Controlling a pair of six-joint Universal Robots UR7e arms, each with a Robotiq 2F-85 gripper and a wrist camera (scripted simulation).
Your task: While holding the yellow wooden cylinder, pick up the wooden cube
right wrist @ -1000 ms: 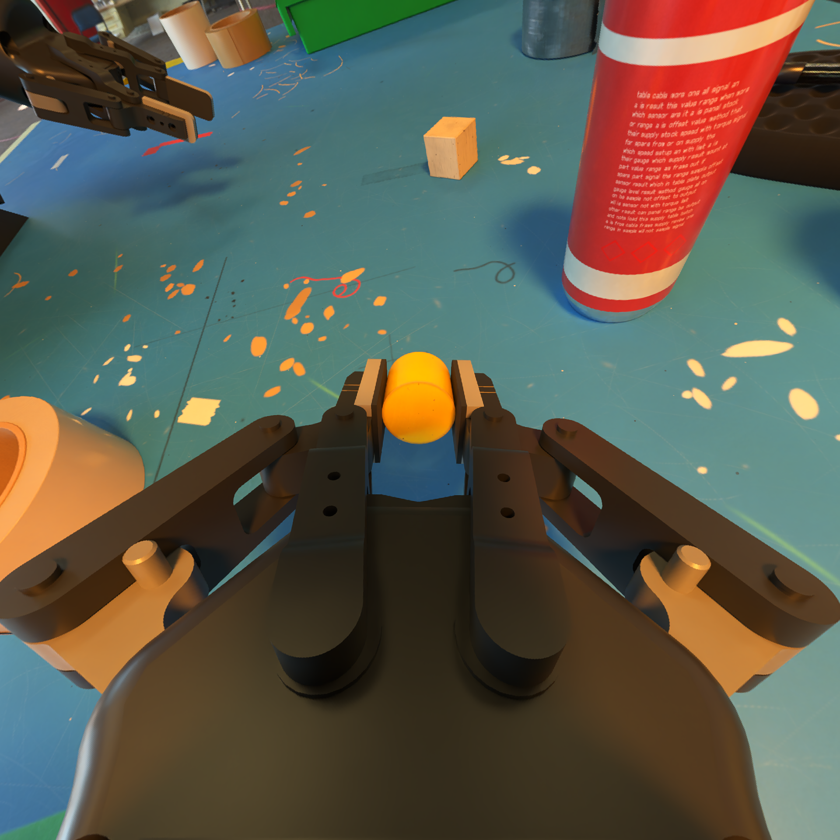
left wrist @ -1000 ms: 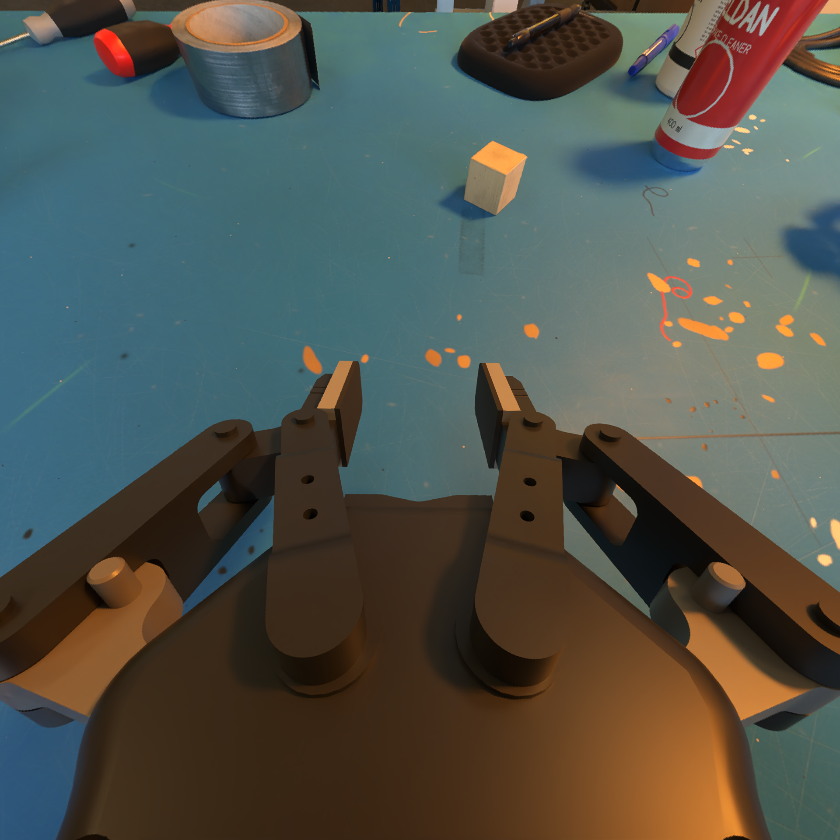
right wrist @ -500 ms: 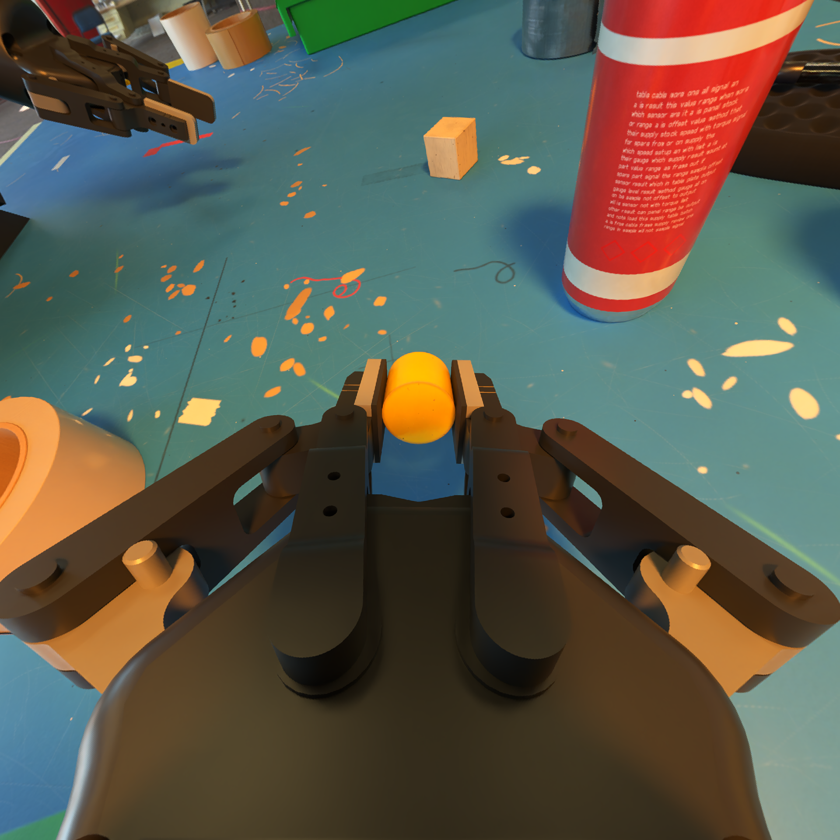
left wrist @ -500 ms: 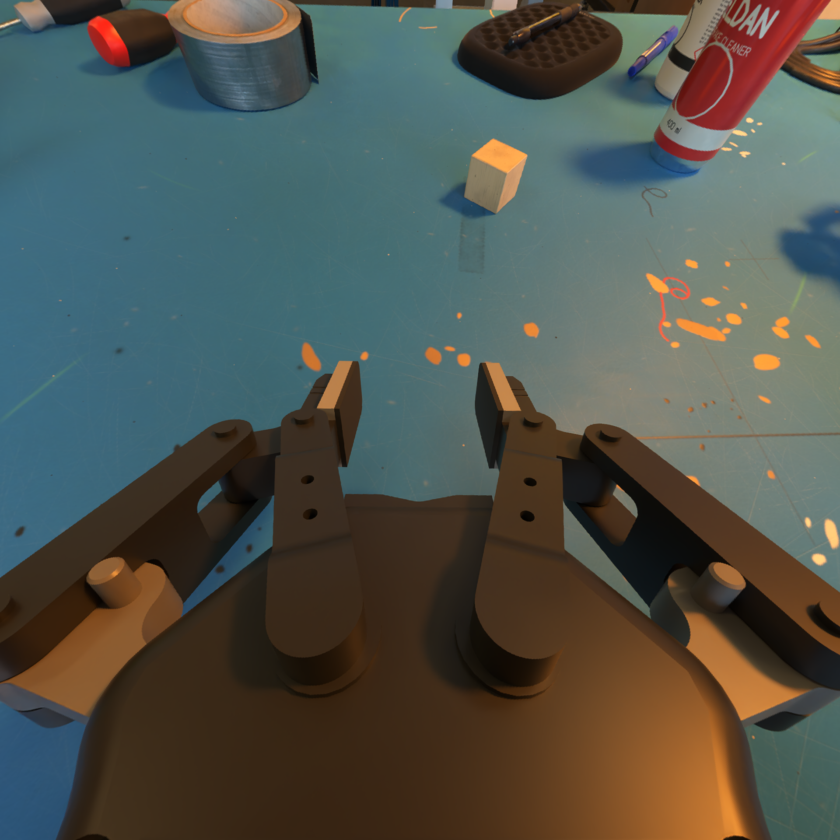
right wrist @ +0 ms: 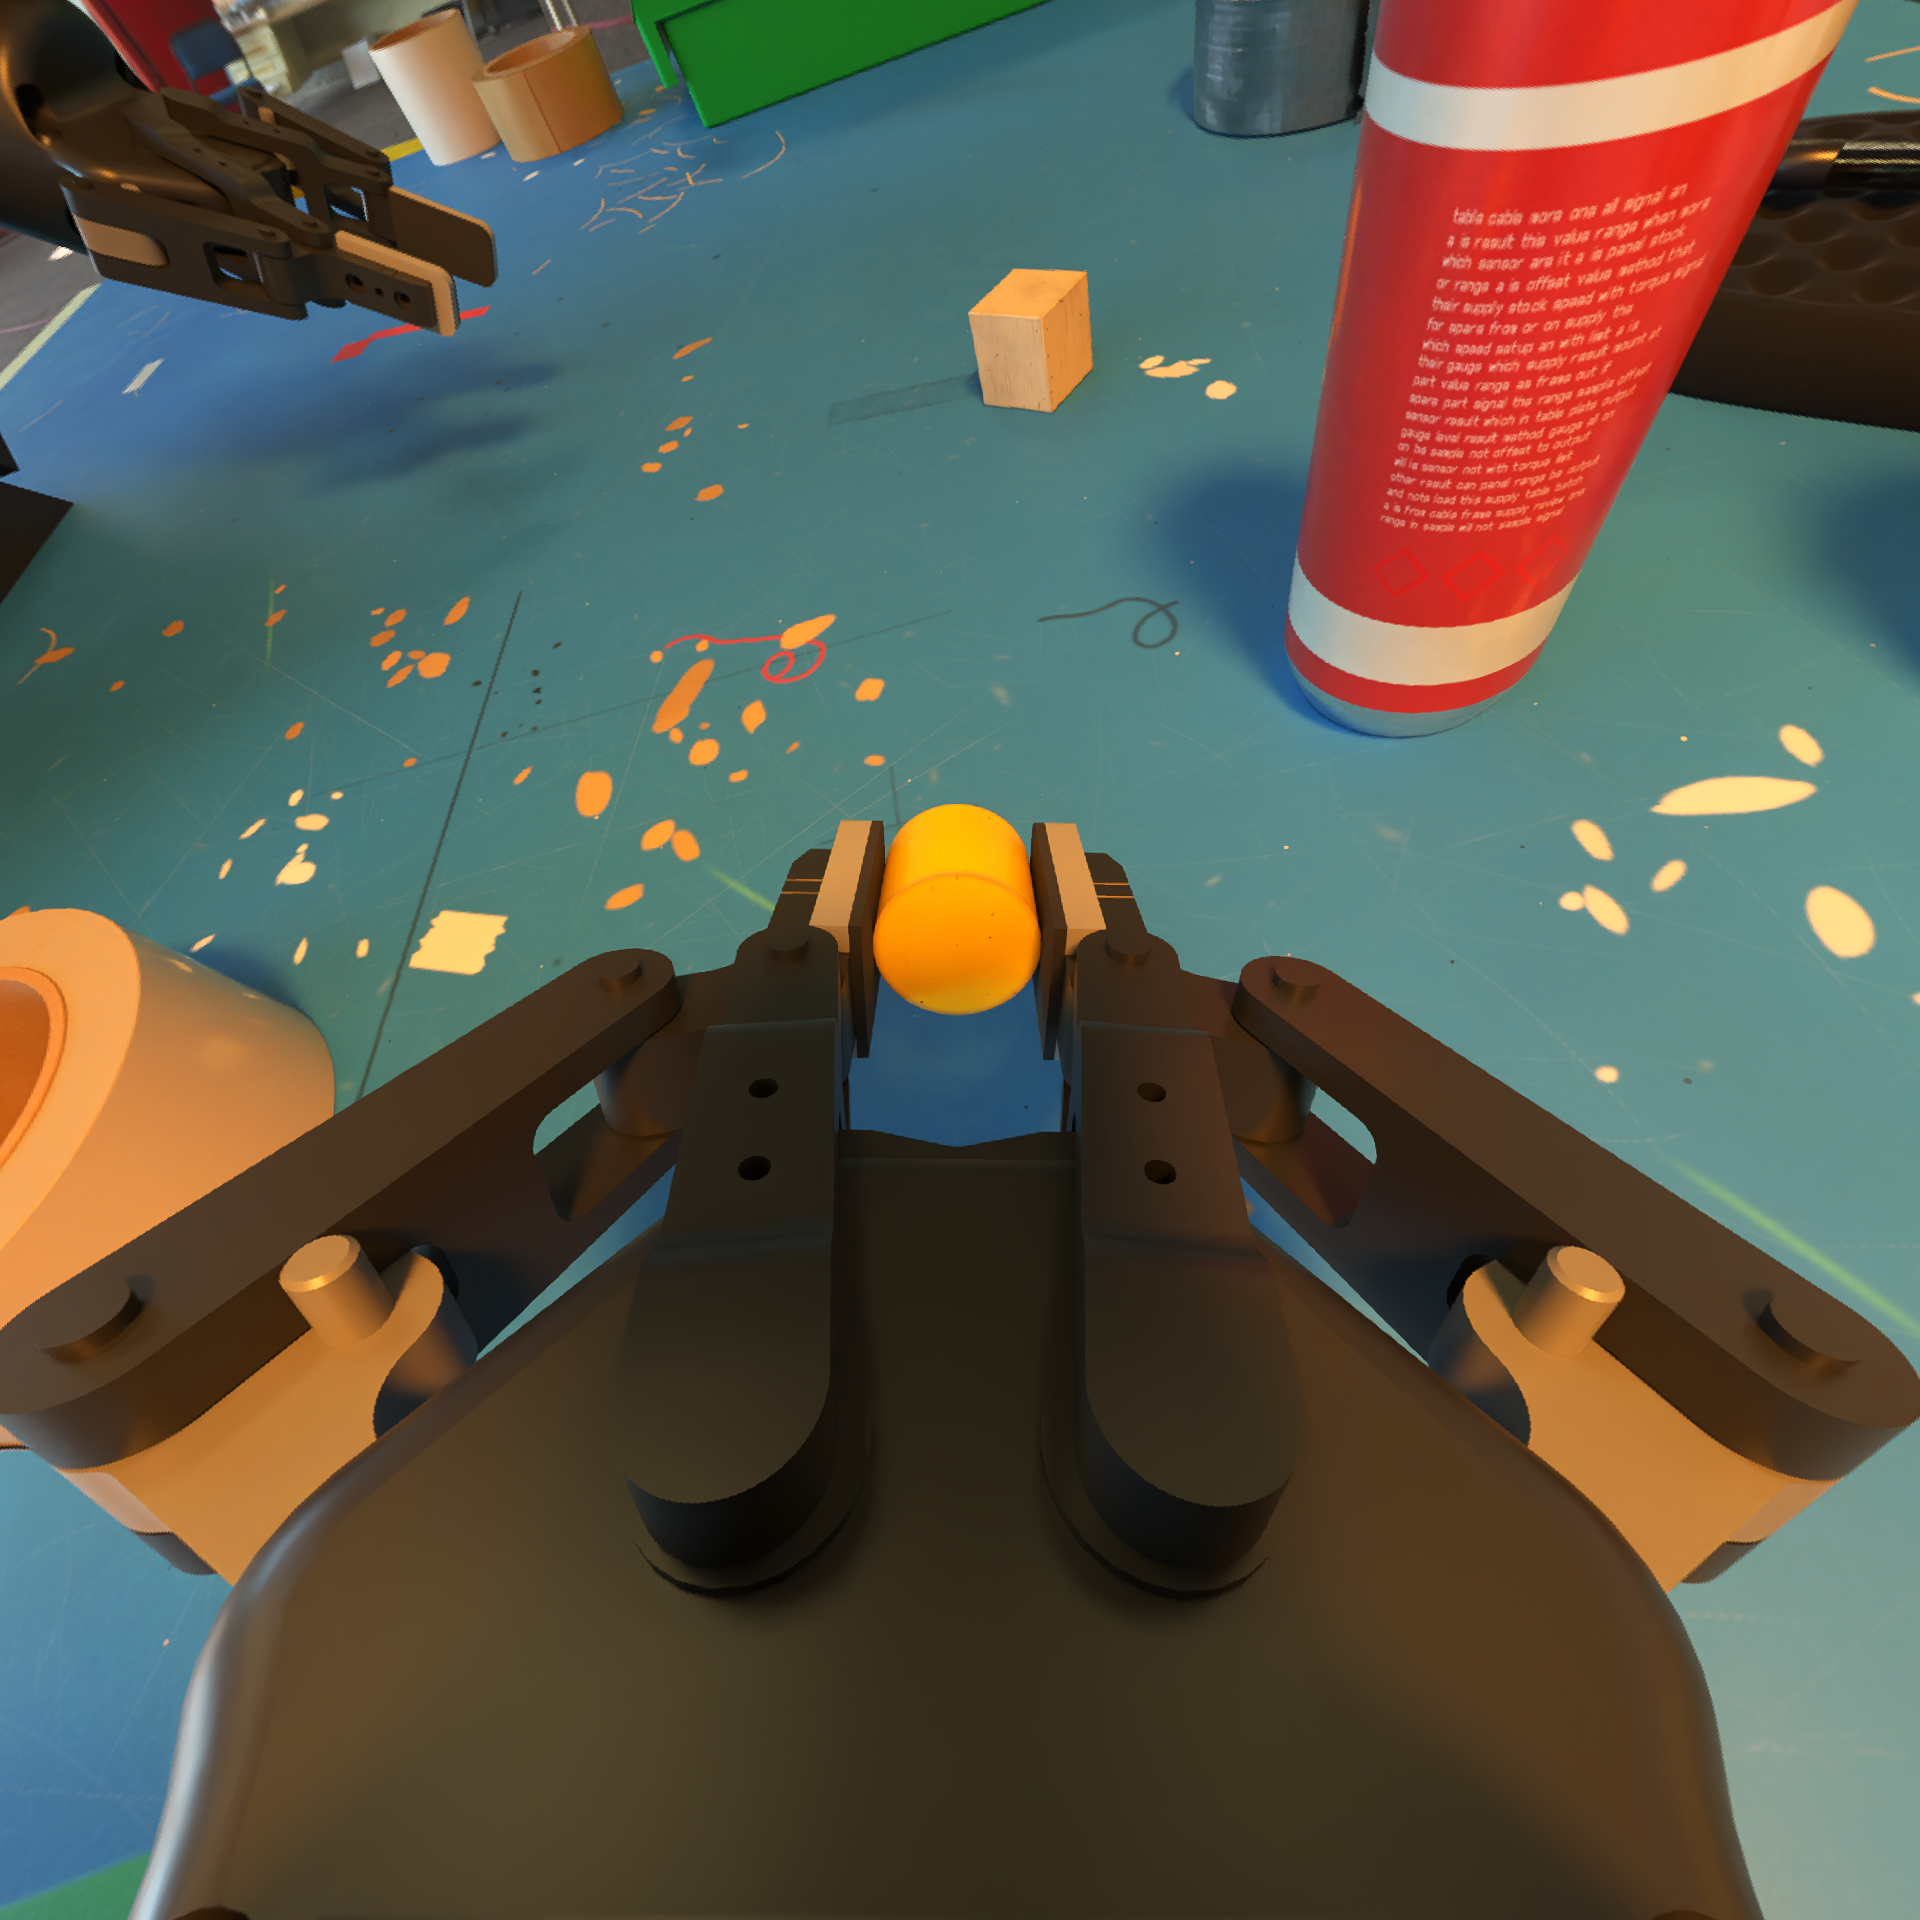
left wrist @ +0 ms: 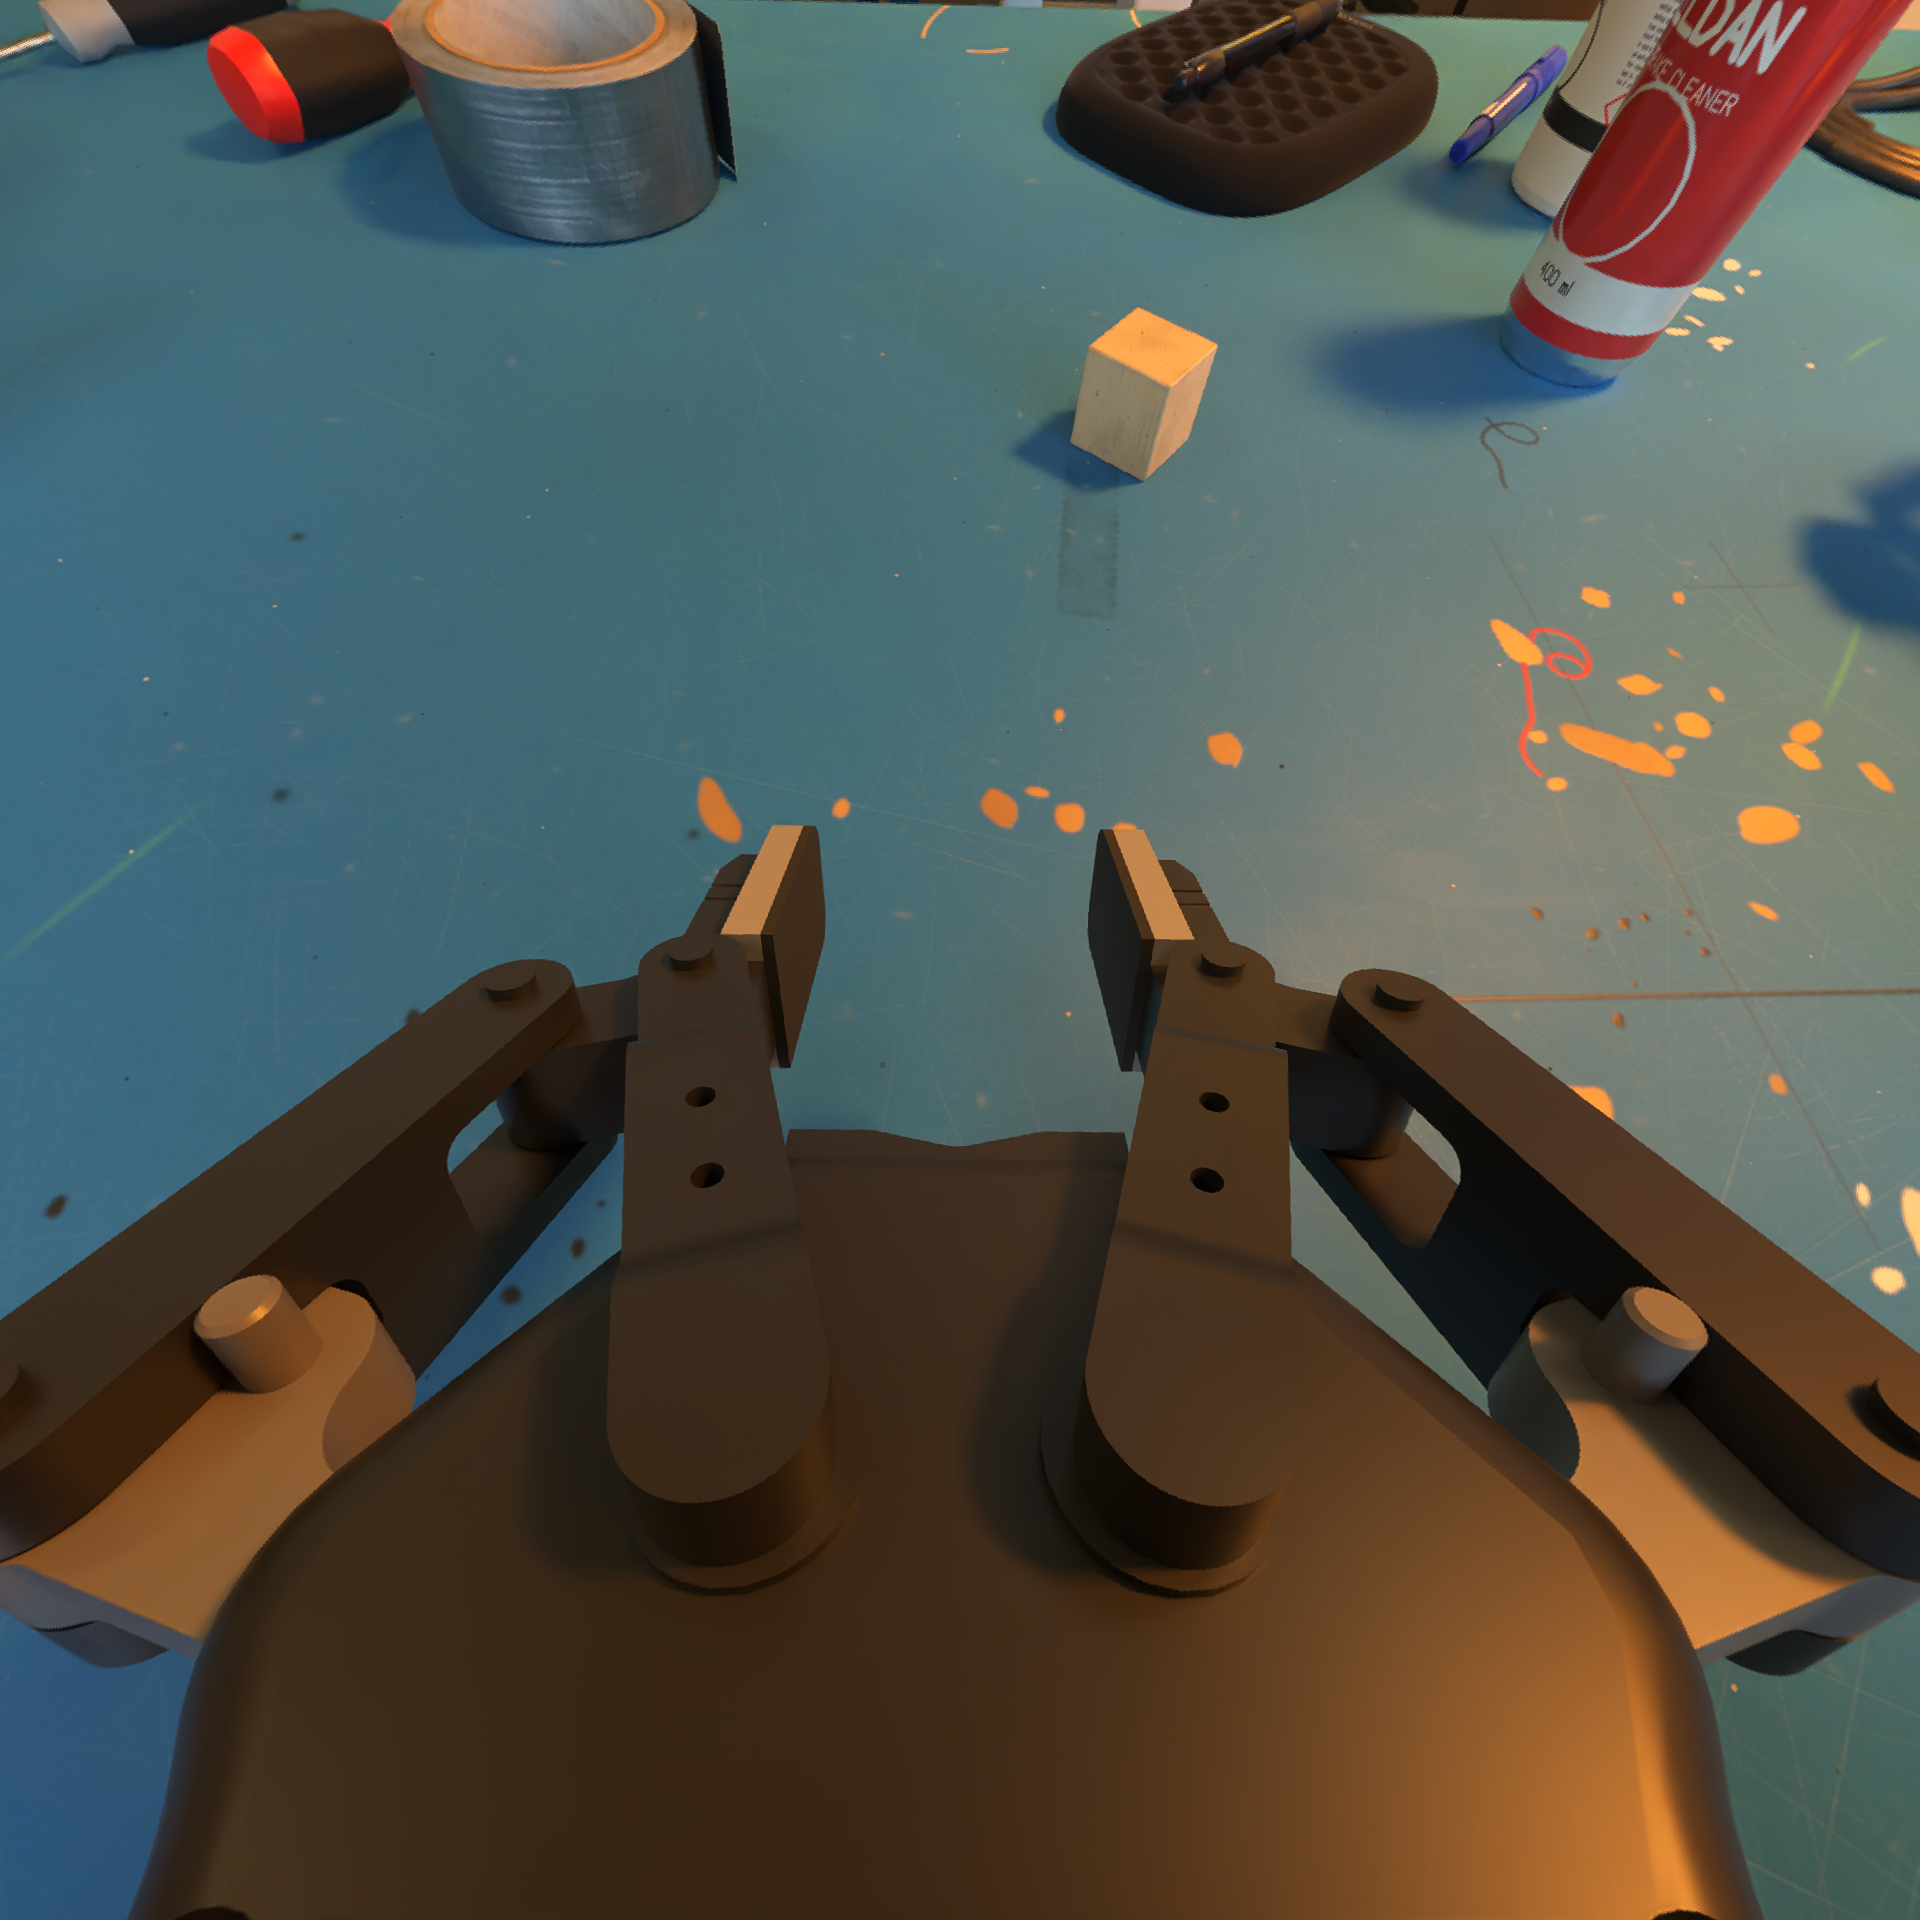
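While the yellow wooden cylinder [right wrist: 956, 914] sits clamped between the two pads of the right end effector [right wrist: 956, 883], lifted clear of the worktop [right wrist: 1039, 675], the wooden cube [left wrist: 1143, 393] rests alone on the blue surface, one corner turned toward the left wrist camera. It lies well ahead of the left end effector [left wrist: 956, 894], slightly to the right of its centre line, and nothing touches it. The left end effector hangs above the worktop with its fingers spread wide and nothing between them; in the right wrist view it shows at the upper left [right wrist: 416, 265], well apart from the cube [right wrist: 1031, 338].

Near the cube, off to its right in the left wrist view, stands a red and white can [left wrist: 1662, 177], upright on its metal base. Beyond the cube lie a roll of grey duct tape [left wrist: 566, 114], a red and black tool handle [left wrist: 301, 73], a dark dimpled pad [left wrist: 1247, 114] with a black pen [left wrist: 1247, 42] on it, and a blue pen [left wrist: 1507, 99]. Orange paint spots [left wrist: 1621, 748] fleck the worktop. At the right wrist view's left edge sits a pale tape roll [right wrist: 135, 1060]; far back stand two cardboard rolls [right wrist: 488, 88] and a green box [right wrist: 810, 42].
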